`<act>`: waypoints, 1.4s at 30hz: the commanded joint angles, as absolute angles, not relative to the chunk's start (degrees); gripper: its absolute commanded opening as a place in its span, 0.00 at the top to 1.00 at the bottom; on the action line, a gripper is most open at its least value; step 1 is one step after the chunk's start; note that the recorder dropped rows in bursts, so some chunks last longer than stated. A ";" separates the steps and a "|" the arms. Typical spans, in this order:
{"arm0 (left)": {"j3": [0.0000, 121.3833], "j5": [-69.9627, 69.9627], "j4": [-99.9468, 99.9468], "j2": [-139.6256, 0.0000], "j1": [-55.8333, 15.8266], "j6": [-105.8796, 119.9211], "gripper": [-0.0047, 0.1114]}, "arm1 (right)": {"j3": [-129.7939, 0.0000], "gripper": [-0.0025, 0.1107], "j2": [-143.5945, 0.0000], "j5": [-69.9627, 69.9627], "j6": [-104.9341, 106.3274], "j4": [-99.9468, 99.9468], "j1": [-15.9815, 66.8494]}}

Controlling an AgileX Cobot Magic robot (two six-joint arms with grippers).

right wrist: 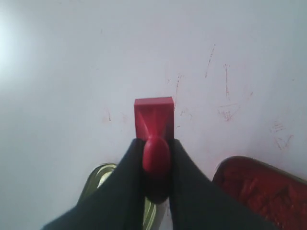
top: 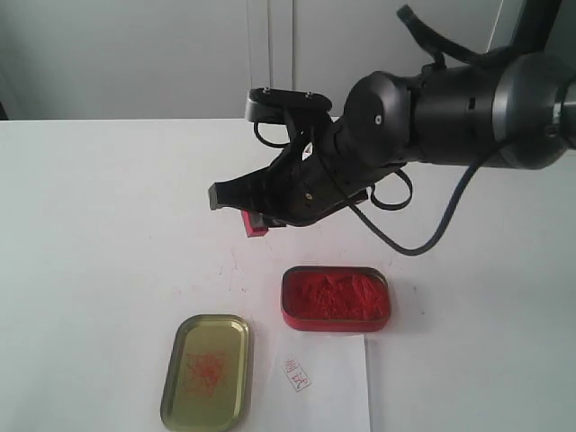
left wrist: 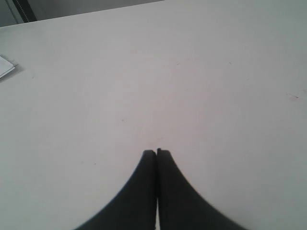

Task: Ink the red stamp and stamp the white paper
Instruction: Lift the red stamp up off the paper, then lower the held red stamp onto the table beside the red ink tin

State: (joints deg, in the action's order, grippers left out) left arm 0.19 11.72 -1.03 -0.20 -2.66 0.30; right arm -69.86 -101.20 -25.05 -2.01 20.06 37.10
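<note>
Tabletop, white, fills the exterior view, and the right arm reaches over it from the upper right. The left gripper shows only in its wrist view, its jaws pressed together with nothing between them. Right of centre, the ink tin stands uncovered, full of red paste. Its gold lid lies at the lower left. The white paper lies at the bottom edge, just below the tin. The right gripper is clamped on the knob of the red stamp, which seems lifted off the table at centre frame, up and left of the tin. The paper already carries one small red mark. Picking up is done. Whether the stamp face is inked, I cannot tell.
</note>
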 commanded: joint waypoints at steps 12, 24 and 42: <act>0.00 11.61 -0.96 0.00 -2.46 0.46 0.96 | -75.43 0.98 -109.60 -33.92 28.41 54.68 27.37; 0.00 11.61 -0.96 0.00 -2.46 0.46 0.96 | -75.43 0.98 -116.49 -42.10 41.78 70.62 21.63; 0.00 11.61 -0.96 0.00 -2.46 0.46 0.96 | -76.22 0.98 -124.73 -40.63 44.67 75.06 21.58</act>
State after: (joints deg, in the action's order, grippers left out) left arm 0.19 11.72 -1.03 -0.20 -2.66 0.30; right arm -75.87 -124.38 -40.84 44.99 74.67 21.89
